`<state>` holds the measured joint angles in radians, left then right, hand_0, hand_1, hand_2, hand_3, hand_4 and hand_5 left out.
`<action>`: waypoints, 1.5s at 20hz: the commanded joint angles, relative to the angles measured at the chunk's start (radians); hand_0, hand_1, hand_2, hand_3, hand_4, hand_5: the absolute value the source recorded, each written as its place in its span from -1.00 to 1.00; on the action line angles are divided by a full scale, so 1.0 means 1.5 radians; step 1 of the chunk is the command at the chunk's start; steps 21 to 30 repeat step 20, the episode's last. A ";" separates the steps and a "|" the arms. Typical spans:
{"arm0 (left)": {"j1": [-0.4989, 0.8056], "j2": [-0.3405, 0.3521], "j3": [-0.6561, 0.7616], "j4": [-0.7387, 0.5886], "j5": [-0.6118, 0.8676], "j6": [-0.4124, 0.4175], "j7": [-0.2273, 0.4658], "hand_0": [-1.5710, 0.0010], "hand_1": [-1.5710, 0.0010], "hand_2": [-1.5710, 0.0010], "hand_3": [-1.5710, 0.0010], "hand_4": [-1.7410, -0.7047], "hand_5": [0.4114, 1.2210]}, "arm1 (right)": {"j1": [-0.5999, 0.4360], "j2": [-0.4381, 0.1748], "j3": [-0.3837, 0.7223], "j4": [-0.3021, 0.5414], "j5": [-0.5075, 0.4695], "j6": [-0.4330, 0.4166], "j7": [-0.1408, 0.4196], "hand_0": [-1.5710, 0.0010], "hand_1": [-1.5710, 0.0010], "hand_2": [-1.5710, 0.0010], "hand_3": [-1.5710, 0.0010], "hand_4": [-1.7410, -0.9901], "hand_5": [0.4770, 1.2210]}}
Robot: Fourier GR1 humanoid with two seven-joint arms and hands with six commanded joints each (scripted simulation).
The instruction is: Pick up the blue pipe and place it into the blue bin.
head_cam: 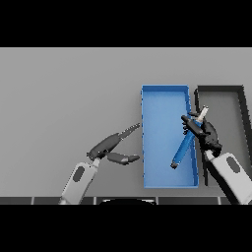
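Note:
The blue pipe [183,148] is a slim blue tube with a pale upper end, held tilted over the blue bin [157,142]. Its lower end points down-left into the bin and its pale end sticks up past my right hand. My right hand [205,134] is over the right side of the blue bin, its fingers curled round the upper part of the pipe. My left hand [109,146] is over the grey table left of the blue bin, fingers straight and thumb spread, holding nothing.
A dark grey bin [238,106] stands right of the blue bin, side by side with it. My right forearm [230,174] crosses over the dark bin. The grey table [64,98] stretches left and behind.

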<state>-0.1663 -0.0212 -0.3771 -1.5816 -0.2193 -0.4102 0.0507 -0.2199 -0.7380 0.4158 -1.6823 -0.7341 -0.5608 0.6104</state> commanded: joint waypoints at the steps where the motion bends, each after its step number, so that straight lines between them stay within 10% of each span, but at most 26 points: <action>1: 0.002 0.000 0.001 -0.002 0.002 -0.001 0.006 1.00 1.00 1.00 1.00 0.57 -0.80 | -0.010 -0.018 0.018 0.007 -0.006 0.002 -0.001 0.29 0.33 0.36 0.81 0.07 0.70; 10: 0.019 0.000 -0.007 -0.023 0.002 0.001 0.009 1.00 1.00 1.00 1.00 0.57 -0.79 | -0.162 -0.172 0.274 0.039 -0.031 0.051 0.000 0.91 0.91 0.91 0.97 0.54 -0.21; 30: 0.028 -0.001 -0.012 -0.028 0.000 0.001 0.007 1.00 1.00 1.00 1.00 0.57 -0.79 | -0.182 -0.179 0.300 0.032 -0.027 0.080 -0.007 0.98 0.98 0.98 0.99 0.75 -0.36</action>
